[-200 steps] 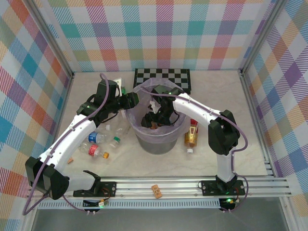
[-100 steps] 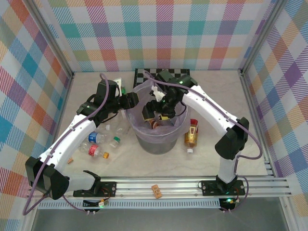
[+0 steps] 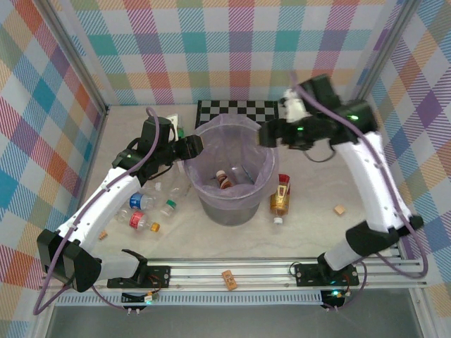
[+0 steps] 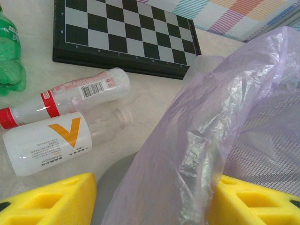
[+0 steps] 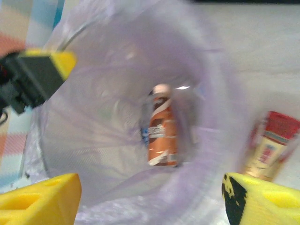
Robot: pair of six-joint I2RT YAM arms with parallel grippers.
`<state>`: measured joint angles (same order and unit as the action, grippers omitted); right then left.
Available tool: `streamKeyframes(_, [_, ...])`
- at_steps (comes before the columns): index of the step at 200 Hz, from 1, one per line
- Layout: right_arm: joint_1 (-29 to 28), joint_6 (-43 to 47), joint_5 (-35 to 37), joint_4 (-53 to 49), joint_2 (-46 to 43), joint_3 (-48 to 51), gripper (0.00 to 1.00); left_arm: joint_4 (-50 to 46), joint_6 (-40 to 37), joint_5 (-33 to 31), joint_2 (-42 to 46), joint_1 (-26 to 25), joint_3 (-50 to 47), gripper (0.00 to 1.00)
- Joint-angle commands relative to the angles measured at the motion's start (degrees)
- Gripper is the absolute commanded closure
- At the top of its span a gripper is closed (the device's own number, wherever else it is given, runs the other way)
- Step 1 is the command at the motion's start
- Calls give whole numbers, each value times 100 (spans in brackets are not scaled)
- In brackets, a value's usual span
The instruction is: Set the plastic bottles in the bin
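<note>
The bin (image 3: 211,204), a grey bucket lined with a lavender bag, stands mid-table. A brown plastic bottle (image 3: 223,179) (image 5: 162,126) lies on its bottom. My left gripper (image 3: 192,148) (image 4: 154,201) is part open astride the bin's left rim (image 4: 211,131), one finger inside and one outside. My right gripper (image 3: 271,134) (image 5: 150,197) hovers open and empty above the right rim. Several bottles (image 3: 144,204) lie left of the bin; an amber one (image 3: 280,203) (image 5: 272,145) lies to its right. The left wrist view has a red-labelled bottle (image 4: 70,96), a white-labelled one (image 4: 51,143) and a green one (image 4: 9,61).
A checkerboard (image 3: 238,113) (image 4: 126,37) lies behind the bin. A small tan block (image 3: 340,210) sits on the table at the right, another (image 3: 229,278) on the front rail. Plaid walls close in the table on three sides.
My right arm has risen out of the bin and swung back to the right, gripper open. The brown bottle now lies in the bin. The left arm has not moved.
</note>
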<state>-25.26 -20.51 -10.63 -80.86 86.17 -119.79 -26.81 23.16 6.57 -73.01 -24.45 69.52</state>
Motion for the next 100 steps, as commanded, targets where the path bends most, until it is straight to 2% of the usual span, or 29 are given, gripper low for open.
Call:
streamKeyframes(1, [785, -26, 291, -236, -518, 527, 22, 35, 57, 99, -31, 46, -105, 39])
streamKeyframes(23, [1580, 102, 127, -9, -836, 1529, 22, 31, 53, 121, -38, 45, -114, 39])
streamKeyframes(40, [1867, 102, 30, 331, -971, 2404, 22, 8, 39, 126, -33, 62, -114, 40])
streamKeyframes(76, [2060, 36, 125, 1166, -974, 3985, 22, -26, 45, 123, -21, 76, -114, 39])
streamKeyframes(100, [2060, -6, -248, 1816, -789, 4860, 22, -44, 46, 129, 2, 73, -96, 40])
